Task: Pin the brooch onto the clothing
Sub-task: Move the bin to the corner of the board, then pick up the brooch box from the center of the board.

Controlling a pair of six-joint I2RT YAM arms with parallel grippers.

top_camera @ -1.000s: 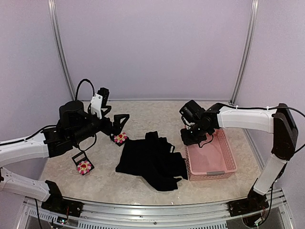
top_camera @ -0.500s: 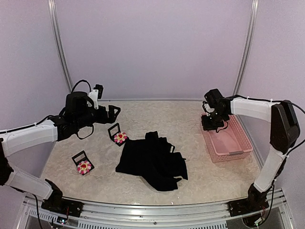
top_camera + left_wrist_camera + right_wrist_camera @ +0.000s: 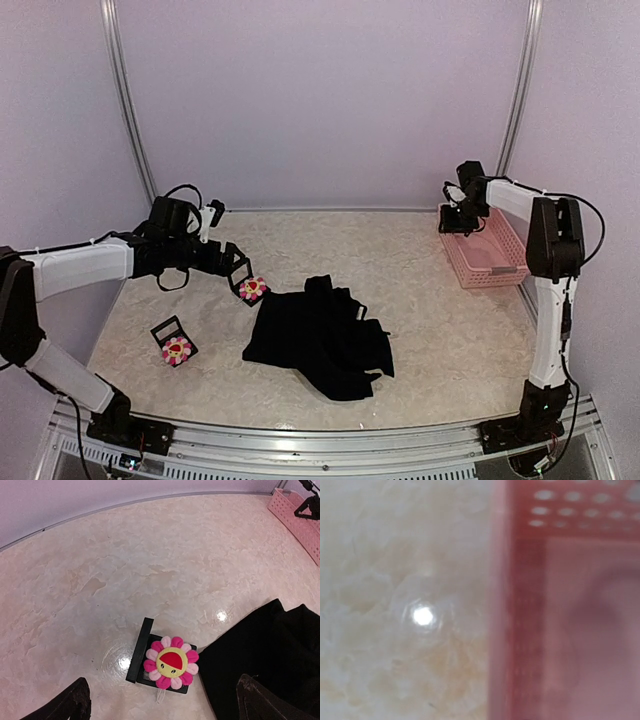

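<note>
The brooch [image 3: 253, 289] [image 3: 171, 661], a pink-petalled plush flower with a yellow and red centre, lies on a small open black box [image 3: 139, 650] left of the clothing. The clothing [image 3: 320, 335] [image 3: 270, 660] is a crumpled black T-shirt at the middle of the table. My left gripper [image 3: 233, 262] [image 3: 164, 702] hovers open just back-left of the brooch, and both its dark fingers [image 3: 70, 705] straddle it from above with nothing held. My right gripper [image 3: 455, 220] is far off at the back right by a pink basket's rim; its fingers do not show in the blurred right wrist view.
A second flower brooch [image 3: 177, 348] rests on its own black box near the front left. The pink perforated basket [image 3: 487, 250] [image 3: 545, 605] stands at the back right against the wall. The frame posts rise at both back corners.
The right arm has swept the pink basket from beside the T-shirt to the back right corner. The left arm has pulled back to the left, its gripper still open near the brooch.
</note>
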